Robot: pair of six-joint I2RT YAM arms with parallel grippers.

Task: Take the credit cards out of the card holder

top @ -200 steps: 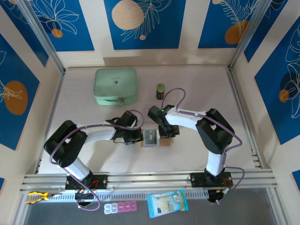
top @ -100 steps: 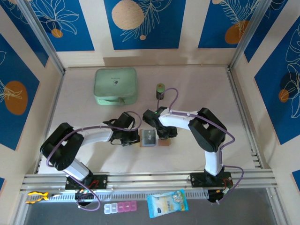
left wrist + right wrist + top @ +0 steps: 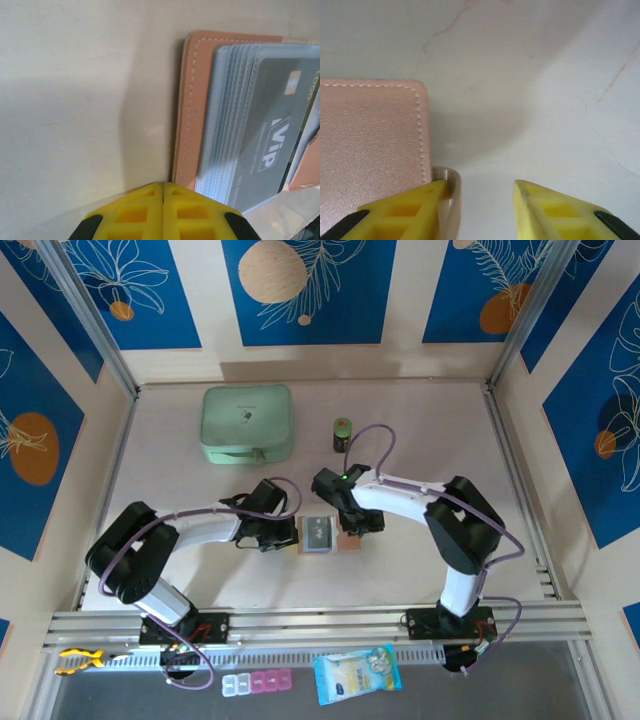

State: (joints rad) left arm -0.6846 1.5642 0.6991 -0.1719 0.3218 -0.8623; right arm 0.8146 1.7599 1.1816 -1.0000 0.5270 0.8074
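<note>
The card holder lies open on the worktop, about midway between the left and right edges and nearer to the near edge than to the far one, with a grey VIP credit card in its grey inner pockets. The left gripper is just beside the holder's left edge, its yellow fingers pressed together with nothing between them. The right gripper is at the pink right flap, fingers moderately apart and empty, with one finger at the flap's edge.
</note>
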